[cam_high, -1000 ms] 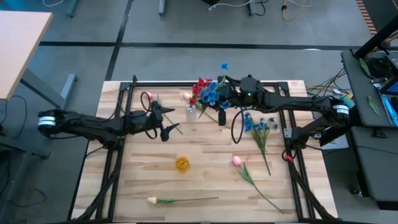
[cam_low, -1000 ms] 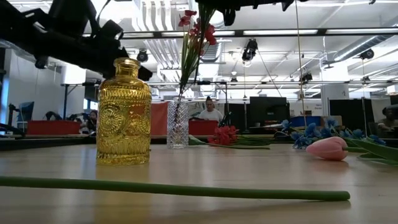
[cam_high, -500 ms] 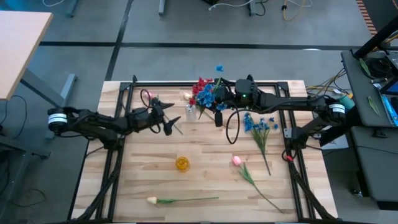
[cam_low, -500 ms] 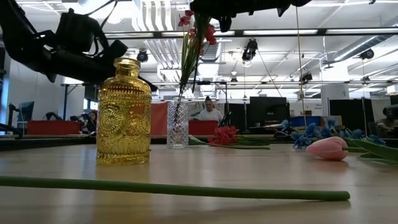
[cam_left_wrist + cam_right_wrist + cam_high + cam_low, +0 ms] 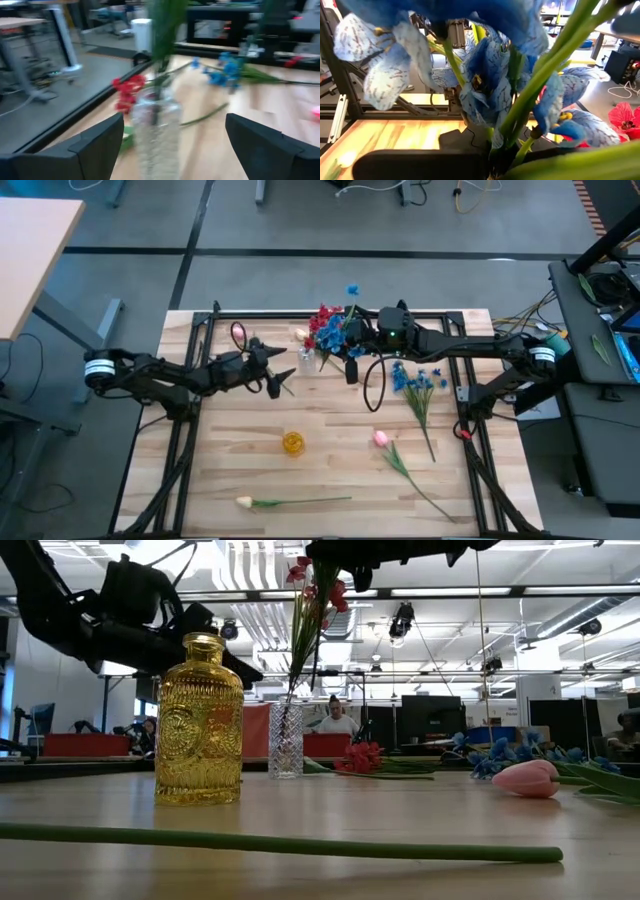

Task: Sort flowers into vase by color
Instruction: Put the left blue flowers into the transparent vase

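A: Pale wood — the slatted light-wood table (image 5: 330,470) carries everything. What's the biggest thing on it?

B: The two dark arms. The right gripper (image 5: 352,340) sits at the far edge, clenched on a spray of blue blossoms on a green stem (image 5: 338,330). In its wrist view the blue petals fill the picture and the stem runs up out of the fingers.

A: And the left?

B: The left gripper (image 5: 276,376) hovers with its fingers spread and nothing between them, just beside the clear cut-glass vase (image 5: 306,358). Its wrist view looks straight at that vase, framed between the two dark fingers (image 5: 95,145).

A: Where do the rest of the flowers lie?

B: One red cluster (image 5: 318,585) already stands in the glass vase, stem upright. A second blue bunch (image 5: 418,385) lies flat on the right side, stem pointing to the near edge; a pink tulip bud (image 5: 381,438) lies near the middle, and a cream tulip with a long stem (image 5: 290,502) along the near edge. The small amber glass bottle (image 5: 292,443) stands empty between them.

A: So what does the next move turn on?

B: I'd judge the held blue spray hangs near the clear vase — the right arm is nearer, and the stem must go in upright.
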Robot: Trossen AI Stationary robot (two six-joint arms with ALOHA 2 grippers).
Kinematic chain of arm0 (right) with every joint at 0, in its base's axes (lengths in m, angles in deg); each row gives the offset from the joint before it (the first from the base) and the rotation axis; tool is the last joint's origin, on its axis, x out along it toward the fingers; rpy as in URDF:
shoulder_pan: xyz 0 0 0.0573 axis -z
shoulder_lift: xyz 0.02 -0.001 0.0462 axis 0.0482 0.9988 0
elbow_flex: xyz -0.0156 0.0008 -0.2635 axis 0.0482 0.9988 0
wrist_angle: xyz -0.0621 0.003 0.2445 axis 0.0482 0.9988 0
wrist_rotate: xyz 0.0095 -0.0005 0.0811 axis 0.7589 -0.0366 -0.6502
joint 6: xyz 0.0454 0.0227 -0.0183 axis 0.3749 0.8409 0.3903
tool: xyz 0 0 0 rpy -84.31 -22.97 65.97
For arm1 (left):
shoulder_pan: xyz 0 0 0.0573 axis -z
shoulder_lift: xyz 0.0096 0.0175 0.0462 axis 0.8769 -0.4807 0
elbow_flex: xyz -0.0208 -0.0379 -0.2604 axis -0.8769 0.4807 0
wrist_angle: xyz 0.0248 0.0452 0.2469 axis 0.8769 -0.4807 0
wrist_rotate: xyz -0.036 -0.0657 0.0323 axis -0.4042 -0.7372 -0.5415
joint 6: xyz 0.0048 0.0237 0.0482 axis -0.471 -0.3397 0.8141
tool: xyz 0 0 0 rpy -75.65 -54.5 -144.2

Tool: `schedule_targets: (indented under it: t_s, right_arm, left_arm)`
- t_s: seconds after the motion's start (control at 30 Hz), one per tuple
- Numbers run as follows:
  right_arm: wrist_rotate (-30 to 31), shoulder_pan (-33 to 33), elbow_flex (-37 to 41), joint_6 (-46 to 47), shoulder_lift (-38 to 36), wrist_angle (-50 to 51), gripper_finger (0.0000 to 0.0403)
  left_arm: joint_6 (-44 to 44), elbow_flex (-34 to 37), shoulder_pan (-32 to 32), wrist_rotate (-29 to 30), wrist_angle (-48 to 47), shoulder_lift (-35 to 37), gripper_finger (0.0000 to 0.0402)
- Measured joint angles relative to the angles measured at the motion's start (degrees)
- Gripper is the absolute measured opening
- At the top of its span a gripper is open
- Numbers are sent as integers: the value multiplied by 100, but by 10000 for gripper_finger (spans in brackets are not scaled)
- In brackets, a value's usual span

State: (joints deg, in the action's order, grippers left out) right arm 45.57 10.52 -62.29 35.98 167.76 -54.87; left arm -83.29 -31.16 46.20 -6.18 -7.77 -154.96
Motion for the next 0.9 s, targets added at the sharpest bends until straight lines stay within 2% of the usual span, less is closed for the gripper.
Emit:
schedule_targets:
  t_s: [0.17, 0.33, 0.47, 0.63, 0.9]
  right_arm:
    - [1, 0, 0, 0, -2, 21, 13]
    - [0, 0, 0, 22, -2, 32, 13]
    - [0, 0, 0, 3, -2, 41, 13]
    - [1, 0, 0, -42, 2, 39, 13]
    - [1, 0, 2, -76, 9, 36, 13]
  left_arm:
    - [25, -48, -13, -379, 22, 7, 356]
    - [250, -131, -22, 309, -6, 7, 396]
    - [-105, -221, 7, 181, -216, 10, 384]
    - [-43, -221, 0, -27, -235, -333, 376]
    - [79, -223, -83, 77, 1001, -1485, 375]
